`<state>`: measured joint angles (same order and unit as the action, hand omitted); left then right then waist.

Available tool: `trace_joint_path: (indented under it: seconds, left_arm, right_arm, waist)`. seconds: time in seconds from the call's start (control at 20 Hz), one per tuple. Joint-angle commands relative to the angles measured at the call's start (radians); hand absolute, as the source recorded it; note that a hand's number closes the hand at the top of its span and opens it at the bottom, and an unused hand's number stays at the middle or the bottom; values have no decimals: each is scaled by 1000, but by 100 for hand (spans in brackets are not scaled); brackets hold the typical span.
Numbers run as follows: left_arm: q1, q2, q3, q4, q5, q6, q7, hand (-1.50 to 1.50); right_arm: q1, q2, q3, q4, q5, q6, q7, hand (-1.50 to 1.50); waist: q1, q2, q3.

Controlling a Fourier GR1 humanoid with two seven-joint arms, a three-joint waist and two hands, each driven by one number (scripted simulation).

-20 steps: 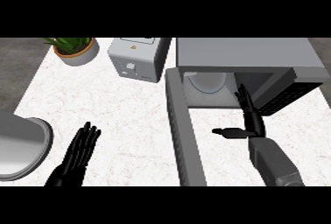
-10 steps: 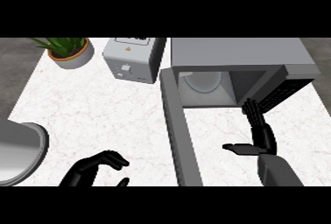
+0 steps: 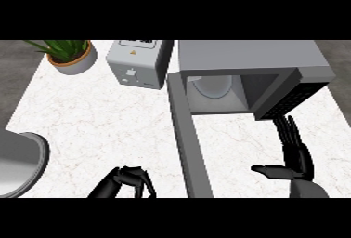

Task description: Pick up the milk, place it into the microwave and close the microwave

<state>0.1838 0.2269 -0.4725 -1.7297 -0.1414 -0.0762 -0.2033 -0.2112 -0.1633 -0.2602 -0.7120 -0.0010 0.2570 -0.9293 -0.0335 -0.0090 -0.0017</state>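
Observation:
The grey microwave [image 3: 247,58] stands at the back right with its cavity exposed. Its door [image 3: 188,144] is swung wide and runs toward the counter's front edge. Inside the cavity sits the microwave's flat, round glass turntable. In front of the microwave, right of the door, my right hand [image 3: 296,160] is open, fingers straight and pointing away, thumb out to the left. It touches nothing. At the lower edge, just left of the door, my left hand [image 3: 129,181] has its fingers curled and holds nothing.
A grey toaster-like box [image 3: 140,62] stands left of the microwave. A potted plant [image 3: 70,56] is at the back left corner. A grey rounded basin [image 3: 17,162] shows at the left edge. The open door splits the counter between my hands.
My right hand has drawn back from the microwave's opening toward the front of the counter. My left hand has curled its fingers and sunk toward the lower edge.

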Motion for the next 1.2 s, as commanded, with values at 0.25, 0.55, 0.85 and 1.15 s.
trace_joint_path:
  seconds: [0.25,0.55,0.85,1.15]
  left_arm:
    - [-135,-154,-139,256,-128,18,-30,150]
    - [-307,-225,-286,412,-78,168,30,150]
    - [-522,-226,-448,608,150,373,5,150]
    - [-700,-227,-505,696,281,471,-13,150]
  right_arm:
    - [256,-59,9,-476,-166,165,201,-150]
    - [421,-29,44,-772,-252,178,321,-150]
    - [462,-99,33,-868,-324,277,354,-150]
    - [476,-86,70,-983,-351,257,447,-150]
  waist:
    - [0,4,-1]
    - [-3,8,-1]
    - [-41,15,-2]
    - [-85,23,-4]
